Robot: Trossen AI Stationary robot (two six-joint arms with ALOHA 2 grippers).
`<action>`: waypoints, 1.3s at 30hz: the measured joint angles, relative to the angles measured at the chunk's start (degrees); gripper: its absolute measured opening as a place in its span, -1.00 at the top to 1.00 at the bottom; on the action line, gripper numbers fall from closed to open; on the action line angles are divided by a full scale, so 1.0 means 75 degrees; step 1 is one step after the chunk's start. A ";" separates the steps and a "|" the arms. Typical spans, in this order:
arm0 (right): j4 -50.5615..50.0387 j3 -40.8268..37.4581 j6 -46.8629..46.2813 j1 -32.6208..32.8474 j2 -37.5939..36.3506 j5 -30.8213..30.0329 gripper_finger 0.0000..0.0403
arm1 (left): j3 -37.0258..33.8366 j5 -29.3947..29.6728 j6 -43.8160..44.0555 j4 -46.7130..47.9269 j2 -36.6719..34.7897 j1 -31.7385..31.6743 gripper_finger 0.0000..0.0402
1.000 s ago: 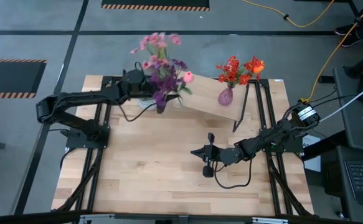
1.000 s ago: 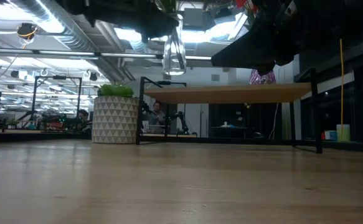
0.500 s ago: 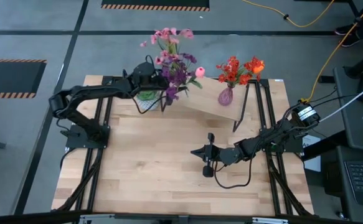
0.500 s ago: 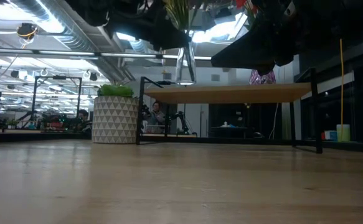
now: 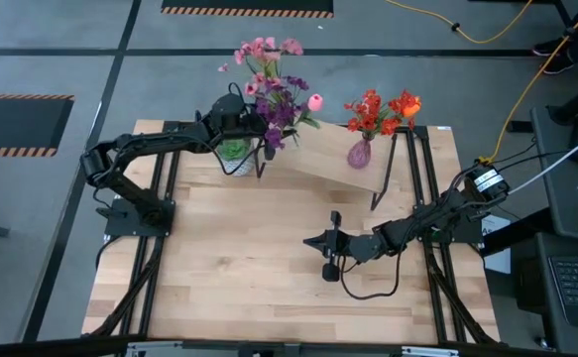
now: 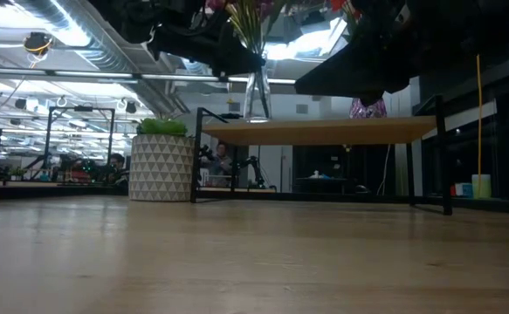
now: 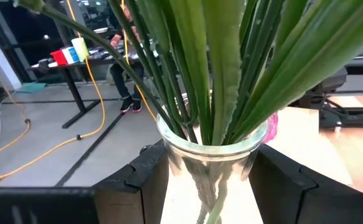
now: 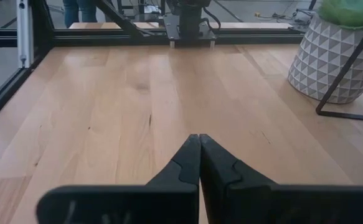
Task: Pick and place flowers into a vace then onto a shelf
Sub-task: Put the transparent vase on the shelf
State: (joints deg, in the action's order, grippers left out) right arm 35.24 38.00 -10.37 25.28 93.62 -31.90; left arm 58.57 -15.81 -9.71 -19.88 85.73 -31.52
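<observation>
Flowers (image 5: 272,84) in clear vase (image 6: 256,93), gripped by left hand (image 7: 209,180), above shelf (image 6: 324,131) edge; right hand (image 8: 199,163) closed.

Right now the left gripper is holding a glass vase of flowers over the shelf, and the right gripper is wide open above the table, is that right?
Not quite. The right gripper is shut, its fingers pressed together, as the right wrist view shows. The rest holds: the left gripper holds the glass vase of flowers over the shelf.
</observation>
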 joint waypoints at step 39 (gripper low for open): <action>0.0021 -0.0003 -0.0207 -0.0120 0.0000 0.0000 0.98 | 0.0004 -0.0052 0.0404 -0.0217 0.0415 -0.0062 0.10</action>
State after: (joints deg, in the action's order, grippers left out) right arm 35.40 37.98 -11.92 24.38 93.62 -31.90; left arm 58.59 -16.21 -6.68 -21.51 88.84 -31.99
